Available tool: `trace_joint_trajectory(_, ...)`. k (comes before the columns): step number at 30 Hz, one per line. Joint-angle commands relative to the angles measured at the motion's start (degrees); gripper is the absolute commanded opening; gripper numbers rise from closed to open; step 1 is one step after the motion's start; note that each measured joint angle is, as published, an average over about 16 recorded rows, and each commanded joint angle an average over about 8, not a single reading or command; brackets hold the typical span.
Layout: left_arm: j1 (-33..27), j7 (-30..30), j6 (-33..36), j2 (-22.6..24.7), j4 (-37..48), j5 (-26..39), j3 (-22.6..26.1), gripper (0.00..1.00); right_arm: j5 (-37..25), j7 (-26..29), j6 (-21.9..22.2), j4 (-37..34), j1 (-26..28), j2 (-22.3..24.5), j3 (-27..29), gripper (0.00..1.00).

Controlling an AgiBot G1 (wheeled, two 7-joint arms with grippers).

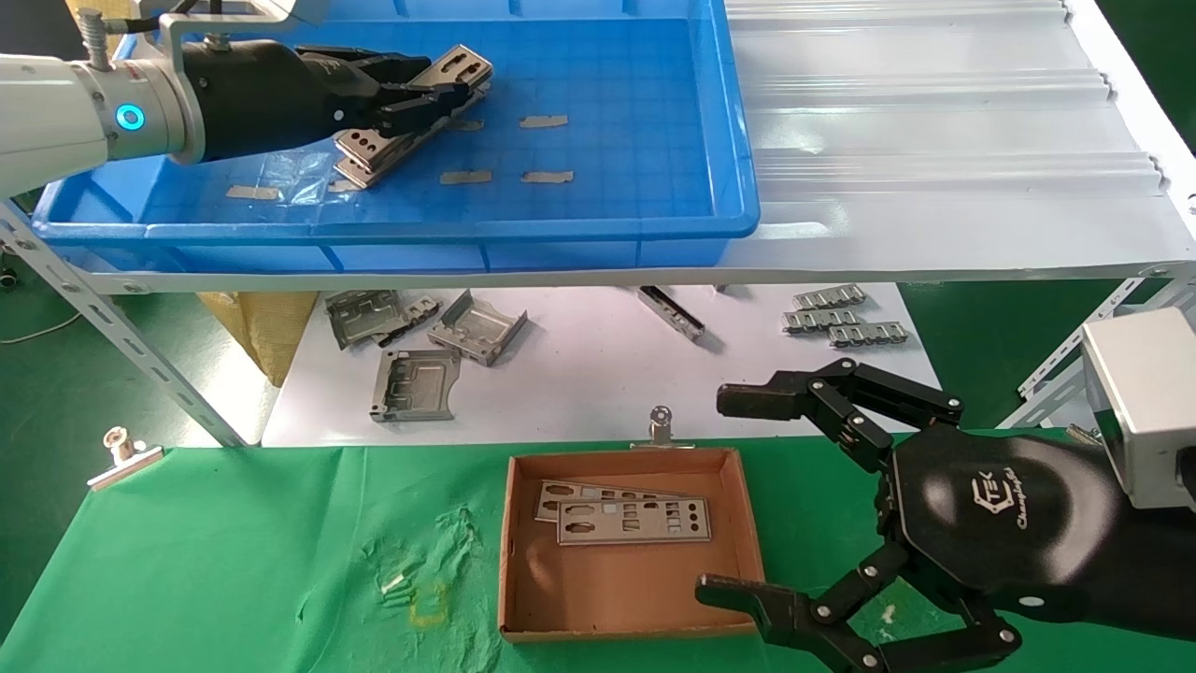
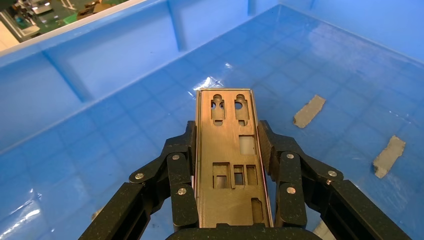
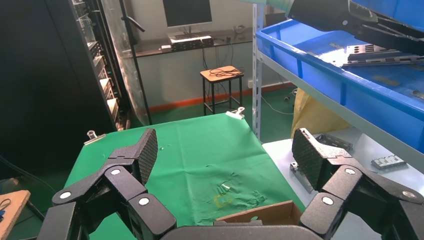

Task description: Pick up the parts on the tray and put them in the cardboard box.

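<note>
My left gripper (image 1: 434, 93) is inside the blue tray (image 1: 654, 187) and is shut on a silver plate (image 1: 456, 67), its fingers clamping the plate's long edges; the plate (image 2: 230, 155) runs out ahead between the fingers (image 2: 182, 165), above the tray floor. A small stack of silver plates (image 1: 374, 154) lies on the tray floor just below the gripper. The cardboard box (image 1: 523, 551) sits on the green cloth and holds two silver plates (image 1: 631, 519). My right gripper (image 1: 738, 495) is open and empty, hovering at the box's right side; its open pads (image 3: 147, 152) show over the white shelf and the box's right edge.
Tan tape scraps (image 1: 547, 176) dot the tray floor. Bent grey brackets (image 1: 416, 383) and small ridged strips (image 1: 841, 322) lie on the white lower shelf. A white corrugated sheet (image 1: 934, 121) sits right of the tray. Binder clips (image 1: 659, 425) hold the green cloth.
</note>
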Motion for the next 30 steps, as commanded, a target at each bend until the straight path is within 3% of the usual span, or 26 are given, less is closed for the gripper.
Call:
trace_joint_trajectory(1, 0.12, 0.07, 0.04, 0.07, 0.10, 0.04, 0.03, 1.00, 0.00, 0.00, 0.00, 0.00, 0.00, 0.00, 0.00, 1.00)
trace_joint_trajectory(14, 0.16, -0.18, 0.42, 0.19, 0.28, 0.07, 0.05, 1.00, 0.00, 0.00, 0.00, 0.00, 0.00, 0.00, 0.00, 1.00)
trace_joint_trajectory(15, 0.13, -0.22, 0.53, 0.15, 0.28, 0.05, 0.04, 0.94, 0.00, 0.00, 0.00, 0.00, 0.00, 0.00, 0.00, 1.00)
trace_joint_trajectory(22, 0.16, -0.35, 1.13, -0.12, 0.37, 0.03, 0.02, 0.06, 0.00, 0.00, 0.00, 0.00, 0.00, 0.00, 0.00, 1.00)
trace_joint_trajectory(23, 0.18, -0.36, 1.16, -0.15, 0.39, 0.04, 0.03, 0.00, 0.00, 0.00, 0.00, 0.00, 0.00, 0.00, 0.00, 1.00)
trace_joint_trajectory(30, 0.23, -0.46, 1.25, -0.18, 0.44, 0.19, 0.14, 0.00, 0.00, 0.00, 0.00, 0.00, 0.00, 0.00, 0.00, 1.00)
